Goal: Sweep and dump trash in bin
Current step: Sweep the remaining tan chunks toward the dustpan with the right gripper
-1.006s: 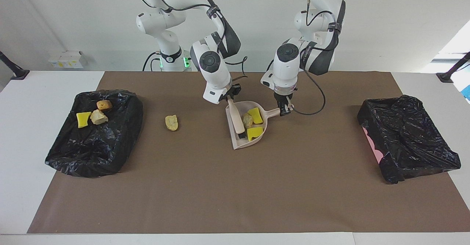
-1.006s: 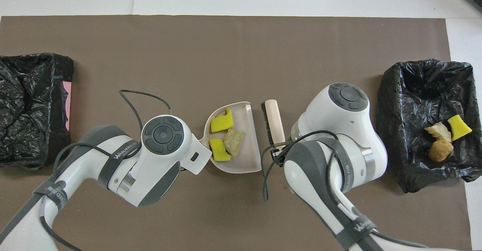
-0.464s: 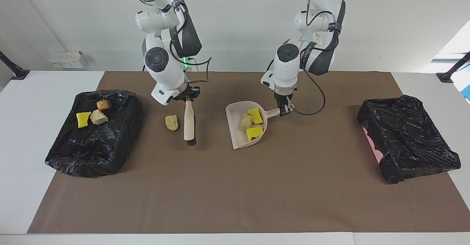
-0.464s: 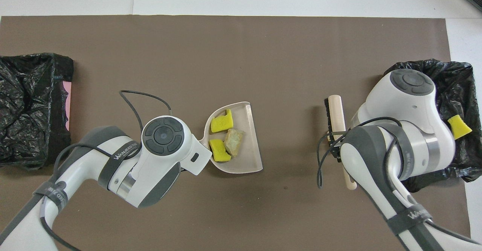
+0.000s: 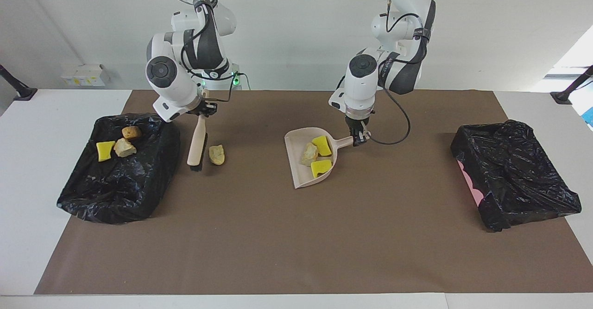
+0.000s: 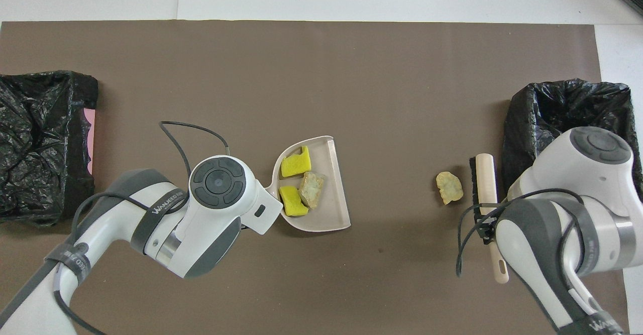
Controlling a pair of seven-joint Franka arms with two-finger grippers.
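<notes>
Facing view: right claw (image 5: 202, 110) grips hand brush (image 5: 196, 146), bristles at 9 o'clock of loose scrap (image 5: 216, 154). Left claw (image 5: 358, 137) pinches dustpan (image 5: 296, 172) handle. Scrap looks light, crumbly; sweep, don't pinch.

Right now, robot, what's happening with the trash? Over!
Left gripper shut on dustpan handle, three scraps aboard. Right gripper shut on brush, beside last loose scrap. Three scraps in bin. Nothing blocking.

The right arm (image 6: 577, 209) hides the trash in the bin (image 6: 567, 104) seen from above. The other bin (image 6: 40, 144) is cut off at nine o'clock.
</notes>
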